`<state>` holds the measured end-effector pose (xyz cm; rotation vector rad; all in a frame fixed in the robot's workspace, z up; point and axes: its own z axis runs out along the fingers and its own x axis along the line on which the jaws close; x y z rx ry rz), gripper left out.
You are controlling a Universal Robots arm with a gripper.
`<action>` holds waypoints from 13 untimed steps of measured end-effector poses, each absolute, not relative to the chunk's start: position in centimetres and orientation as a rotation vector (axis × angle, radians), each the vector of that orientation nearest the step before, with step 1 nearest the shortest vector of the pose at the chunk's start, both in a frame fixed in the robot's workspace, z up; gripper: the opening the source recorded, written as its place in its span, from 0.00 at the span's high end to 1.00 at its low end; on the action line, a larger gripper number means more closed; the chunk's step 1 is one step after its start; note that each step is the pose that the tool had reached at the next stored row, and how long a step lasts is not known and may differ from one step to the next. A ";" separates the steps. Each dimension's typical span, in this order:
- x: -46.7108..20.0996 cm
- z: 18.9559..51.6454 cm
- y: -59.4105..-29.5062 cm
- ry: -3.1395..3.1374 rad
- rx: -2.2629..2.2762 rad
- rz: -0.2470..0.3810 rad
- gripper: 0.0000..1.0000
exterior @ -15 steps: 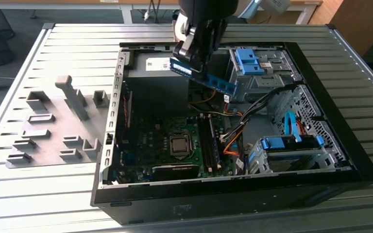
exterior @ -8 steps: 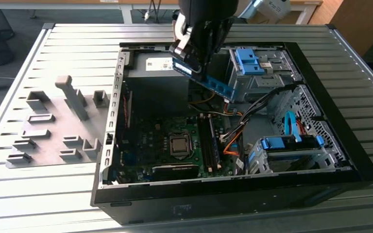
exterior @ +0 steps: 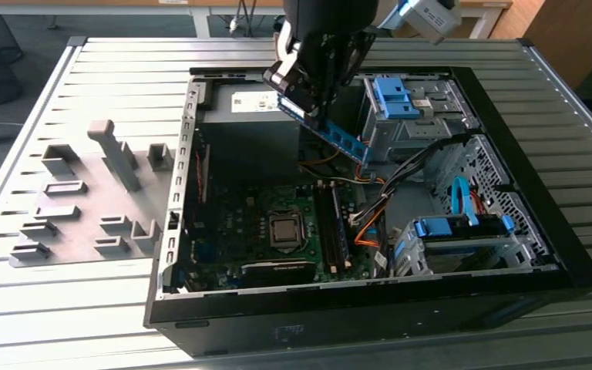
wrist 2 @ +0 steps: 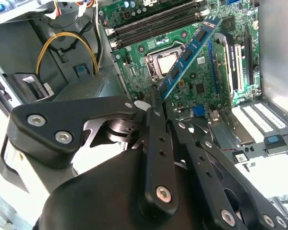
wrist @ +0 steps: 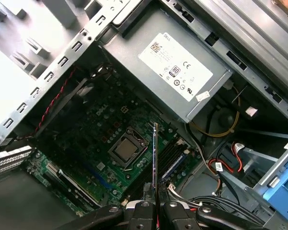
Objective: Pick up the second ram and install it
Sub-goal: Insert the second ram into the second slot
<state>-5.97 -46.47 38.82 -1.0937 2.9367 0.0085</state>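
Observation:
The second ram [exterior: 329, 132] is a thin blue-green stick with dark chips, hanging tilted in the air above the open computer case [exterior: 543, 254]. My gripper [exterior: 298, 96] is shut on it near its middle. In the second wrist view the ram [wrist 2: 192, 52] slants out from my gripper [wrist 2: 156, 98] over the motherboard [wrist 2: 201, 88]. The first wrist view has the ram [wrist: 155, 163] edge-on, rising from my gripper [wrist: 156, 207], with the long memory slots [wrist: 175, 158] passing behind its lower half. The slots [exterior: 329, 223] lie well below the stick, right of the processor socket [exterior: 286, 230].
Grey plastic fixture blocks [exterior: 90, 200] stand on the slatted table at the exterior view's left. Inside the case are a grey power supply [wrist: 177, 67], blue drive cages [exterior: 399, 96] [exterior: 461, 227] and orange and black cables [exterior: 373, 223] near the slots.

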 end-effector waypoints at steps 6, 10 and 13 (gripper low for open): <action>-6.0 38.8 -46.5 2.942 -1.079 0.008 0.86; -6.0 38.8 -46.5 2.976 -0.983 0.007 0.86; -6.0 38.8 -46.5 3.001 -0.905 0.005 0.86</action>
